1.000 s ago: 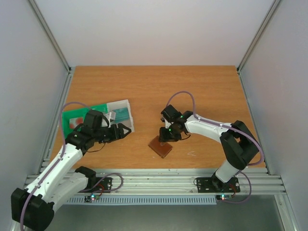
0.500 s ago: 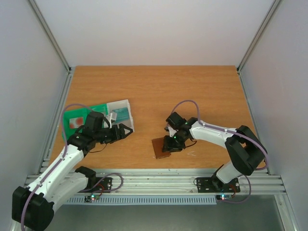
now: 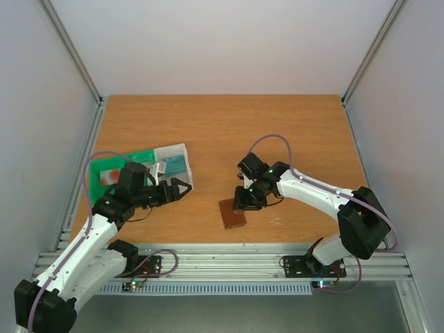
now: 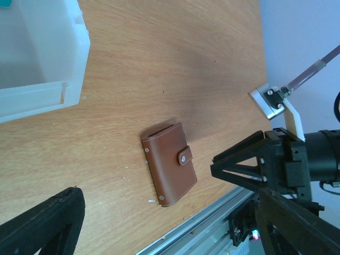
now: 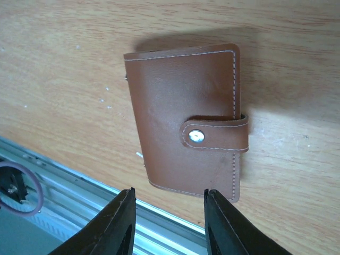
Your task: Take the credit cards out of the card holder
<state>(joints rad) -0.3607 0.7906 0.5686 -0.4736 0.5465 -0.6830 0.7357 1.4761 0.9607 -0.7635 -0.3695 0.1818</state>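
Observation:
The card holder (image 3: pixel 232 214) is a brown leather wallet lying flat on the table near the front edge, closed with its snap tab fastened. It also shows in the left wrist view (image 4: pixel 169 164) and the right wrist view (image 5: pixel 187 121). No credit cards show at it. My right gripper (image 3: pixel 244 204) (image 5: pixel 169 226) hovers open just over the wallet's far right edge, touching nothing. My left gripper (image 3: pixel 182 189) (image 4: pixel 170 234) is open and empty, left of the wallet and pointing toward it.
A green and clear plastic compartment tray (image 3: pixel 182 149) stands at the left, behind my left gripper, with a teal flat thing (image 3: pixel 177 164) in its clear part. Its white wall (image 4: pixel 74 48) shows in the left wrist view. The metal front rail (image 3: pixel 229 253) runs close in front of the wallet.
The wallet has turned a little under my right gripper; it still lies flat and closed. My right gripper has risen slightly. The left arm shifted a little.

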